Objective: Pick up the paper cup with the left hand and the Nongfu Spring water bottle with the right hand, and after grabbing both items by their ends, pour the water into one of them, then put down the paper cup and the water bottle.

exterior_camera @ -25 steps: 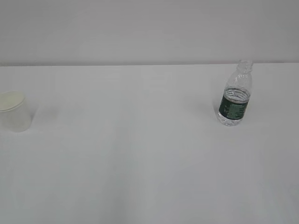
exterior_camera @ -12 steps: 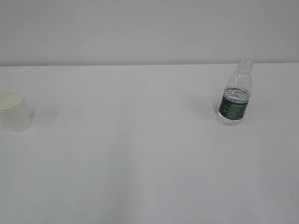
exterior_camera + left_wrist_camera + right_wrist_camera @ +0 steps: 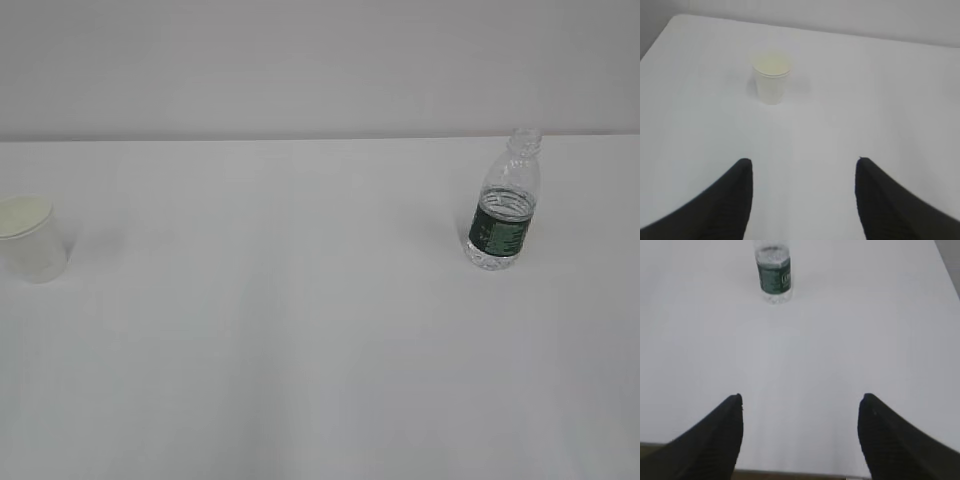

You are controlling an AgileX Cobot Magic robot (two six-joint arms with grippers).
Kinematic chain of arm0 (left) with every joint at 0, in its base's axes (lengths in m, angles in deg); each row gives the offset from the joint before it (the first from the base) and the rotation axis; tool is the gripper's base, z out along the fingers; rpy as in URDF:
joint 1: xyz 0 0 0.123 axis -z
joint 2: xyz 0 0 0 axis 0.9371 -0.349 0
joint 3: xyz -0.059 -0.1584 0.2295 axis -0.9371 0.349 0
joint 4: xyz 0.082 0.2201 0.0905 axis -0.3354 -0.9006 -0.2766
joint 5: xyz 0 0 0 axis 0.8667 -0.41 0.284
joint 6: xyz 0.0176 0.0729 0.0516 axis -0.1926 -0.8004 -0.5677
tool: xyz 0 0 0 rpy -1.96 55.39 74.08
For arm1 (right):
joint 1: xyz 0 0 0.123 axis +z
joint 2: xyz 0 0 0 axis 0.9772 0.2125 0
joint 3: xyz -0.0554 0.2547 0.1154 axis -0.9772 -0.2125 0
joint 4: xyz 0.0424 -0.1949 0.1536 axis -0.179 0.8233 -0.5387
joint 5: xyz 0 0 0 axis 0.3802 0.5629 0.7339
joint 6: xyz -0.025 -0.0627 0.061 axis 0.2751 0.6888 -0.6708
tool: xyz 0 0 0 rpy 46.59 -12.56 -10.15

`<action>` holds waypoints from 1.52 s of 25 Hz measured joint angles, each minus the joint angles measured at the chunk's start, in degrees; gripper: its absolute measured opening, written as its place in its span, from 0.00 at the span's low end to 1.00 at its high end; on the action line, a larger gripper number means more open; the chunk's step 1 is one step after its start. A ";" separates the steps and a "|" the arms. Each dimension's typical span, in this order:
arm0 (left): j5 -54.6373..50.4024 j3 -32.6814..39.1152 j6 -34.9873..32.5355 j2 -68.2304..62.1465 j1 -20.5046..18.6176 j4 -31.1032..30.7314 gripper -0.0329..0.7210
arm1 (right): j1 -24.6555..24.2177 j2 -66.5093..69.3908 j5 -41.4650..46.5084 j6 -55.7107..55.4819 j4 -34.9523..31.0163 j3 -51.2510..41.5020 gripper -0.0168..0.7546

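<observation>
The white paper cup (image 3: 32, 239) stands upright at the table's far left; in the left wrist view the paper cup (image 3: 772, 77) sits well ahead of my left gripper (image 3: 803, 162), which is open with nothing between its fingers. The Nongfu Spring water bottle (image 3: 504, 205), clear with a dark green label and no cap visible, stands upright at the right with water in its lower part. In the right wrist view the bottle (image 3: 773, 272) is far ahead and a little left of my open, empty right gripper (image 3: 801, 399). Neither arm shows in the exterior view.
The white table (image 3: 300, 330) runs back to a pale wall. Its near edge (image 3: 790, 474) shows just under the right gripper. The table's left corner (image 3: 670, 22) lies beyond the cup.
</observation>
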 joint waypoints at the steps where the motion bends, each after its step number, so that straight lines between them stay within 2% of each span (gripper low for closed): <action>1: 0.89 0.00 0.00 -0.50 0.00 0.49 0.65 | 0.00 0.00 -1.67 0.00 0.00 0.24 0.72; 8: 8.18 0.00 0.00 -10.79 0.00 3.20 0.65 | 0.00 1.96 -9.34 -0.20 -4.08 0.37 0.72; 13: 22.36 0.09 0.00 -17.55 0.00 5.40 0.65 | 0.00 5.81 -17.09 -0.25 -8.78 0.37 0.72; 17: 32.64 0.09 0.00 -20.04 0.00 1.80 0.65 | 0.00 8.83 -23.20 -0.25 -9.90 0.37 0.72; 20: 36.45 0.09 0.00 -21.72 0.41 -1.37 0.65 | 0.00 11.70 -26.60 1.40 -11.18 0.37 0.72; 25: 42.04 0.21 0.00 -28.04 3.88 -7.33 0.65 | 0.00 17.89 -35.87 7.09 -13.48 0.37 0.72; 31: 49.93 1.84 -0.13 -37.70 8.52 -7.65 0.65 | 0.00 27.14 -43.37 8.45 -18.21 0.37 0.72; 38: 54.28 2.05 -0.13 -43.40 9.02 -6.76 0.65 | 0.00 31.65 -50.59 11.13 -19.20 0.37 0.72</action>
